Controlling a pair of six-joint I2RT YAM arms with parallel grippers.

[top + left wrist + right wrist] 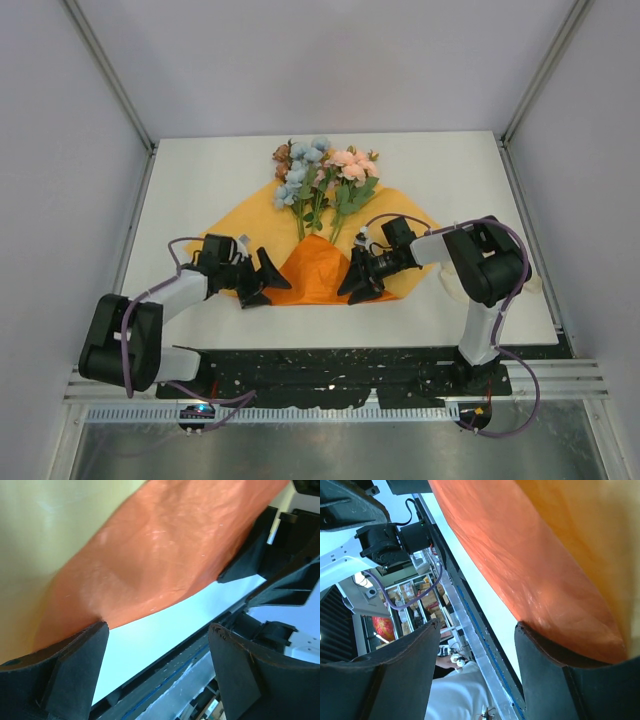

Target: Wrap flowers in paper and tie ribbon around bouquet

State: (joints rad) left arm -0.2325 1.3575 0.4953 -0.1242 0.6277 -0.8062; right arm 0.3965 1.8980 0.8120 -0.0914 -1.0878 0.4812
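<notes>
Both w/ jaws apart, holding nothing: left gripper [262,281] & right gripper [358,281], either side of folded near flap of orange paper [250,215], mid-table. Flowers [320,175] on it, blooms far. Risk of unheld crinkly flap springing back off stems, undoing wrap.

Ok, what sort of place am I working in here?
Probably a robot test cell in a lab or workshop: a white table boxed in by plain grey panels, a metal rail along its near edge, and cluttered storage shelves beyond in the right wrist view.

only lower ends of flower stems hidden under paper [238,220]
</notes>
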